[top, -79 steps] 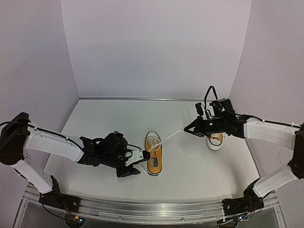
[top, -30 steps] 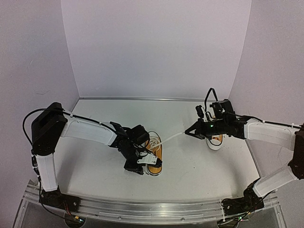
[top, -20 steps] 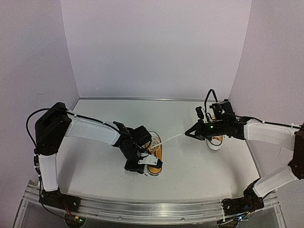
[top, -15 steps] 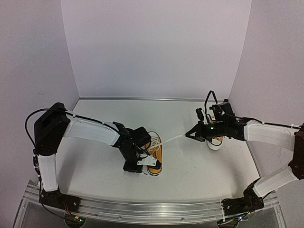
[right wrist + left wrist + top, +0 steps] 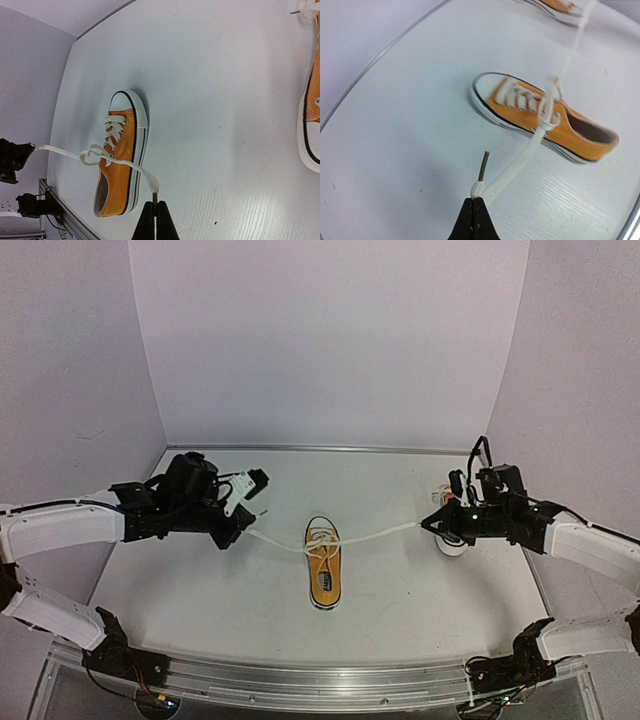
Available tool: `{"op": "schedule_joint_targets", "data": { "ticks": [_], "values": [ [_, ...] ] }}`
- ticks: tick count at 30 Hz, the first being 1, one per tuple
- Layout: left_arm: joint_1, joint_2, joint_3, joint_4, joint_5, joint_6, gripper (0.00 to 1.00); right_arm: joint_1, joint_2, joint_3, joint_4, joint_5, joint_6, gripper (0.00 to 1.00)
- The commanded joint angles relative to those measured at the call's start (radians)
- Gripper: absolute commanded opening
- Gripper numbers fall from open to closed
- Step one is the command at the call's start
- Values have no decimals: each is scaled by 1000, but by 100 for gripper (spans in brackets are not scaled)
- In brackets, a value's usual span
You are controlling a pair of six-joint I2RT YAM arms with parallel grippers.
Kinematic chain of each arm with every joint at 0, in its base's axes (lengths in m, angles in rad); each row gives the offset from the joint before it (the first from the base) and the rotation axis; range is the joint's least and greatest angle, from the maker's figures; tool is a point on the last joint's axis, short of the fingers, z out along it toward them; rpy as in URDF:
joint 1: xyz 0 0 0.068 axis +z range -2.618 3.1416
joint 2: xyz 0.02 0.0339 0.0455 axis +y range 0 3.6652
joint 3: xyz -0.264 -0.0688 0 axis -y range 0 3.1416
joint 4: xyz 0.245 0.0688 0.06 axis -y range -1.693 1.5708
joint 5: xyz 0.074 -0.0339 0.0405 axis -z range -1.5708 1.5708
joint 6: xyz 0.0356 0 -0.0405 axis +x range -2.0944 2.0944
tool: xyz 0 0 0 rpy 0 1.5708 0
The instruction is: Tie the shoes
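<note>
Left lace and right lace run taut off the middle shoe out to the left gripper and right gripper, basically a tripwire across the table. Plenty of open surface nearer and farther than that line; second shoe crowds the right gripper

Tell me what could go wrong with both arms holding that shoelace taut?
The left gripper and right gripper pinch the lace only near its tips, so an end might slip free. Nothing holds the middle shoe down, so uneven pulling may drag or tip it.
</note>
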Motion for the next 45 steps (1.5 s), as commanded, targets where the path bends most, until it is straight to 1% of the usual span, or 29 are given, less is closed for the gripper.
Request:
{"op": "schedule_joint_targets", "data": {
  "ticks": [1, 4, 5, 7, 11, 16, 23, 27, 35, 40, 45],
  "values": [
    [41, -68, -18, 101, -178, -258, 0, -19, -72, -52, -59, 105, 47, 0],
    [48, -87, -33, 67, -343, -377, 0, -25, -118, -77, -103, 163, 73, 0],
    [56, -100, -44, 59, -378, -415, 0, -27, -135, -84, -119, 182, 82, 0],
    [88, -135, -66, 42, -425, -489, 0, -30, -168, -97, -152, 224, 101, 0],
    [163, -202, -107, 3, -476, -611, 0, -33, -254, -106, -258, 335, 136, 0],
    [222, -206, -120, -50, -467, -698, 0, -35, -321, -115, -395, 478, 183, 0],
    [224, -144, -161, -61, -425, -815, 0, -35, -370, -169, -515, 615, 294, 0],
    [230, -118, -176, -95, -454, -880, 0, -35, -387, -183, -551, 679, 351, 0],
    [305, -123, -208, -171, -485, -959, 0, -35, -338, -225, -558, 701, 418, 0],
    [342, -131, -231, -176, -472, -958, 0, -34, -337, -231, -561, 704, 428, 0],
    [357, -103, -236, -168, -450, -946, 0, -35, -344, -239, -587, 728, 470, 0]
  ]
}}
